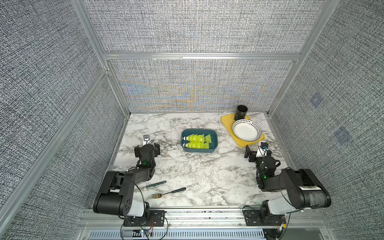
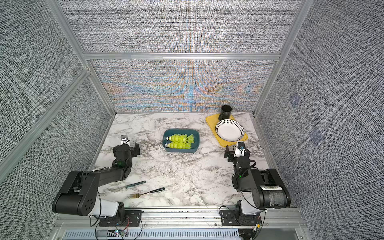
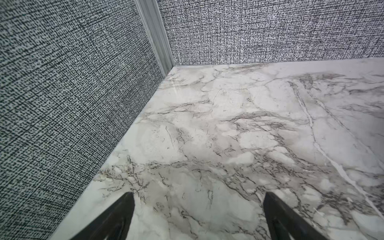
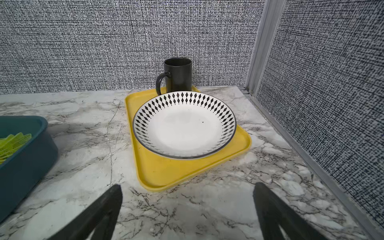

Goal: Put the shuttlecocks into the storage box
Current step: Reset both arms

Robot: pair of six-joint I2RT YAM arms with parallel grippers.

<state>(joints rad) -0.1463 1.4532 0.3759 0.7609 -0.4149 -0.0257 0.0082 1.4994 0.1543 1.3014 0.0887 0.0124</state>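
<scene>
Left gripper (image 3: 198,195): released, empty.
Right gripper (image 4: 188,185): released, empty; tray (image 4: 166,176) just ahead.
Shuttlecocks (image 1: 198,141): all we see lie in the box (image 1: 197,150), two nested rows, ahead between both grippers.
Tray: empty bowl (image 4: 185,128); mug (image 4: 179,74), inside unseen.
Risk: we judge a stray right-arm reach could clip the tray, or nudge the box.
</scene>
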